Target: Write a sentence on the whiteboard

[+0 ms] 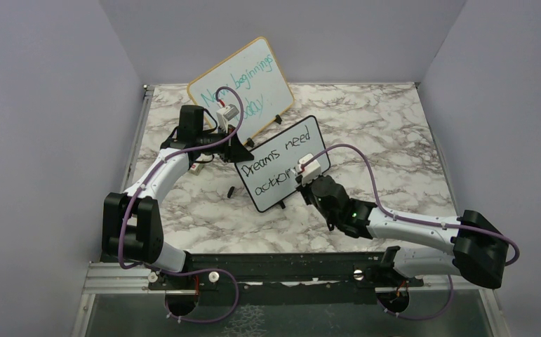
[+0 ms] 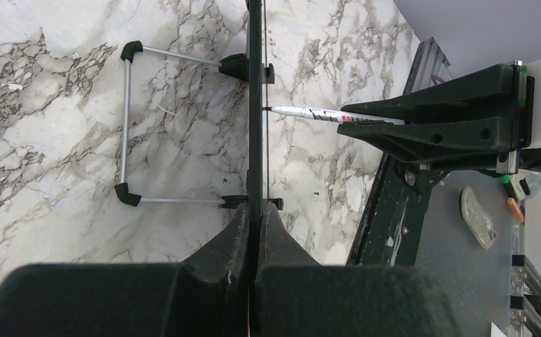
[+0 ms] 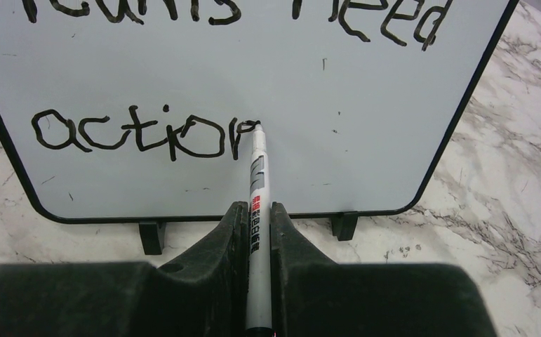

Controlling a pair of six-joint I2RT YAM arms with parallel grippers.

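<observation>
The small black-framed whiteboard (image 1: 318, 144) stands tilted in the middle of the table. It carries the sentence (image 1: 276, 156) "Dreams need" over "action" in black. My left gripper (image 1: 246, 156) is shut on the board's left edge. In the left wrist view the board (image 2: 255, 105) is edge-on between the closed fingers (image 2: 256, 214). My right gripper (image 3: 257, 210) is shut on a white marker (image 3: 258, 182). The marker tip touches the board (image 3: 365, 105) at the last letter of "action" (image 3: 134, 133). The marker (image 2: 309, 113) also shows from the side, meeting the board face.
A larger wood-framed board (image 1: 253, 81) with teal handwriting leans behind the left gripper. A small black cap (image 1: 231, 190) lies on the marble left of the whiteboard. The whiteboard's wire stand (image 2: 127, 126) rests on the marble behind it. Grey walls enclose the table on three sides.
</observation>
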